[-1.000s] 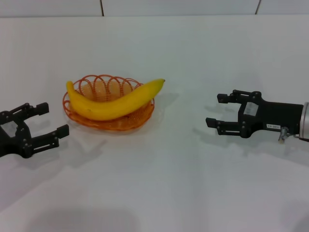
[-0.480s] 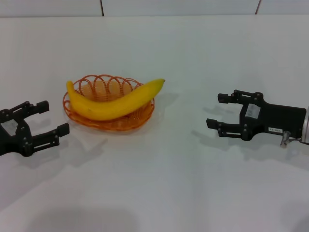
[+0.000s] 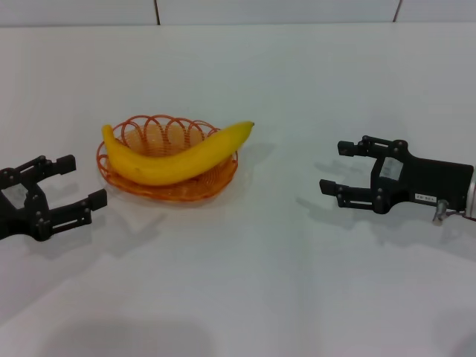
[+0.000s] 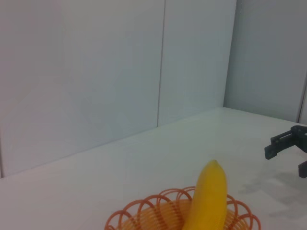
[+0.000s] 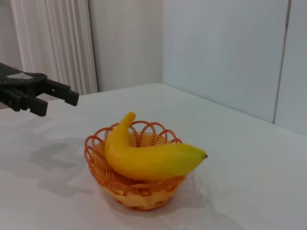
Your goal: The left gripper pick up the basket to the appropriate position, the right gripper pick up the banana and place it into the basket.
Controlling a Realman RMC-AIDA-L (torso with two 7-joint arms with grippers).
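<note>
Orange wire basket (image 3: 167, 165) on white table (image 3: 260, 282), taken as reference. Bright yellow banana (image 3: 175, 155) laid across basket, resting on rim, dark tip overhanging the rim on the basket's right, stem end raised over the left rim. Left gripper (image 3: 68, 184) positioned just left of basket, near but apart from it, fingers spread wide, empty, low over the table. Right gripper (image 3: 333, 167) positioned well to the right of basket, fingers spread wide toward it, empty, shadow cast on table beneath. Seen in right wrist view: banana (image 5: 148, 158) seated in basket (image 5: 136, 184), left gripper (image 5: 55, 98) beyond it.
</note>
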